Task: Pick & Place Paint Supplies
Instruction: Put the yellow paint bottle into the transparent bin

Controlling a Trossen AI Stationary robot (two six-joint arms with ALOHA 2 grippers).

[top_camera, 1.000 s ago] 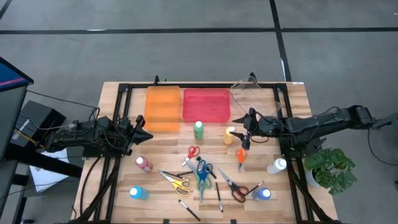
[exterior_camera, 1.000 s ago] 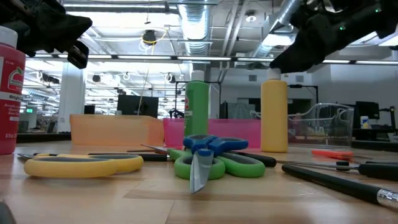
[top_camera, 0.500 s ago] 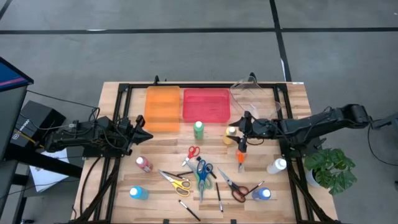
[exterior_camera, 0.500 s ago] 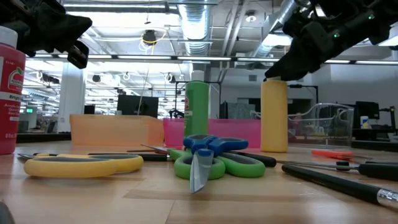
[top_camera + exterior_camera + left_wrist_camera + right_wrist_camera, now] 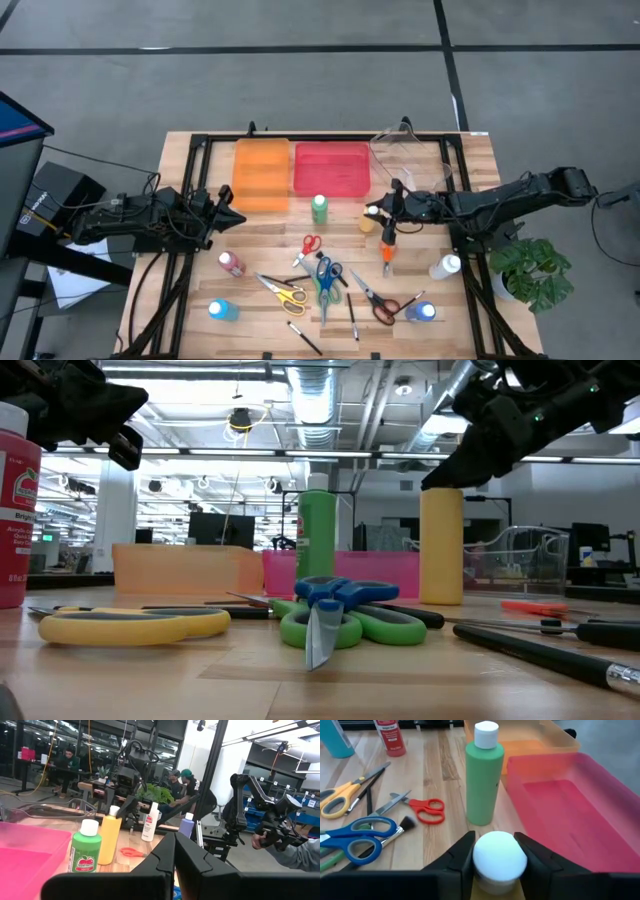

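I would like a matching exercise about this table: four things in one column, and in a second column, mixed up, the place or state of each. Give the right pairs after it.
Things:
1. yellow bottle
2. green bottle
3. pink bottle
4. left pincer

Places or states:
A. stands upright just in front of the red tray
B. shut, hanging above the table in front of the orange tray
C. its white cap sits between the fingers of the right pincer
D. stands near the table's left side

Pairs: 1-C, 2-A, 3-D, 4-B
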